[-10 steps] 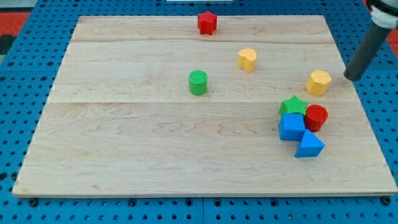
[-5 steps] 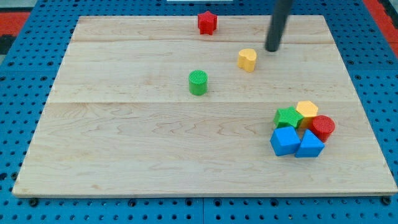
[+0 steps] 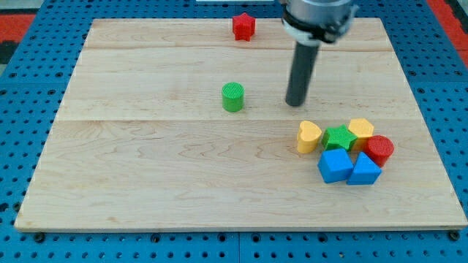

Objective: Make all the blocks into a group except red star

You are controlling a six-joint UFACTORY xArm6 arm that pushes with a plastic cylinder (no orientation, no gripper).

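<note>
My tip rests on the board right of the green cylinder and above the yellow heart, touching neither. The yellow heart sits against the green star at the left end of a cluster at the view's lower right. That cluster also holds the yellow hexagon, the red cylinder, the blue cube and the blue triangle. The green cylinder stands alone near the board's middle. The red star sits alone at the board's top edge.
The wooden board lies on a blue pegboard surface. The rod's metal mount hangs over the board's top edge, right of the red star.
The yellow hexagon was pushed down into the cluster, then the yellow heart was pushed down-right against the green star. My tip moved from the right edge to the top, then down to the middle.
</note>
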